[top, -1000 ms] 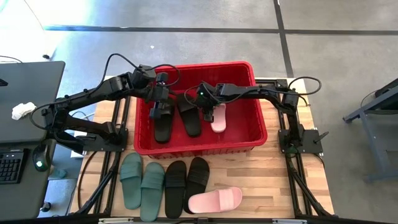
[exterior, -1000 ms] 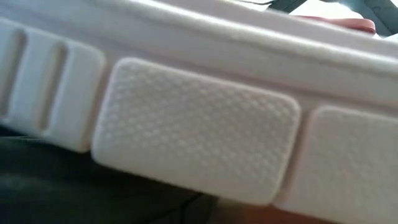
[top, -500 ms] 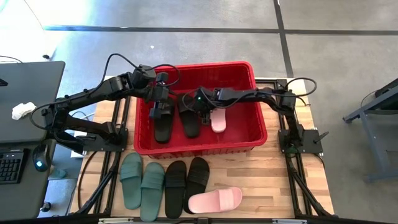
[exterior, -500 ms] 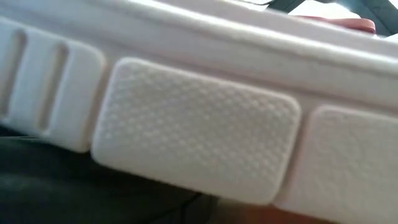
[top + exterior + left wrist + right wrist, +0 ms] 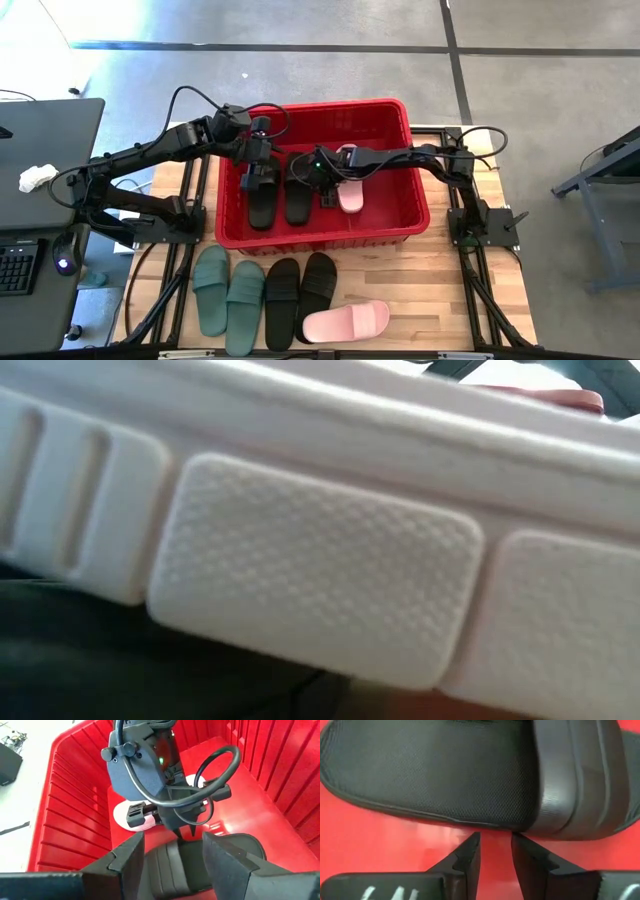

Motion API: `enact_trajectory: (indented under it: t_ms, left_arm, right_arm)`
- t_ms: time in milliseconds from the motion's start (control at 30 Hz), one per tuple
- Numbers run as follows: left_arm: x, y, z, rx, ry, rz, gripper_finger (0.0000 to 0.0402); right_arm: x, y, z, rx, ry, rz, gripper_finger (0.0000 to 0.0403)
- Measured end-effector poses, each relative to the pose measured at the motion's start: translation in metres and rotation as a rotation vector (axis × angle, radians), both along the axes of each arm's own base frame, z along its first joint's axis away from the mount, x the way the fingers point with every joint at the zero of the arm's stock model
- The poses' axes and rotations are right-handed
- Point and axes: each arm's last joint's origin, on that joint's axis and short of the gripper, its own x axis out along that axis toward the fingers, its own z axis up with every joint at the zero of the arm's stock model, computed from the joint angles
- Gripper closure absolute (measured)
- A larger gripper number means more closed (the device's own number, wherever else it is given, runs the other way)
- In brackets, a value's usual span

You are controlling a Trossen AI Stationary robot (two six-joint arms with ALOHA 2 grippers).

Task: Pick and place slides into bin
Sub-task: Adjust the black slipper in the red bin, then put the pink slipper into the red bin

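Inside the bin (image 5: 418,205), the right gripper (image 5: 495,851) holds nothing, its fingers a narrow gap apart beside a black slide (image 5: 470,770). The left gripper (image 5: 172,852) stands wider, empty, over another black slide (image 5: 262,200). A pink slide (image 5: 350,188) lies in the bin too.

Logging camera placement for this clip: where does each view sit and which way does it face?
High: overhead, straight down; both arms, red plastic bin.
Low: table height, blocked by a pale textured surface; no arm.
Left wrist: looks into the bin past the left gripper at the right arm.
Right wrist: right gripper above a black foam slide.
Shared: the bin's red floor.
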Motion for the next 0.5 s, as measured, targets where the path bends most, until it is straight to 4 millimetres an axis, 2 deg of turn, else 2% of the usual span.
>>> enact_trajectory:
  t_ms: [133,500]
  left_arm:
    - [0.000,0.000,0.000,0.001,0.000,0.000,0.0220]
    - [0.000,0.000,0.000,0.001,0.000,-0.001,0.0220]
  right_arm:
    - [-0.002,-0.001,0.003,-0.031,0.009,-0.031,0.0304]
    - [-0.017,0.002,0.032,-0.056,0.044,-0.060,0.0304]
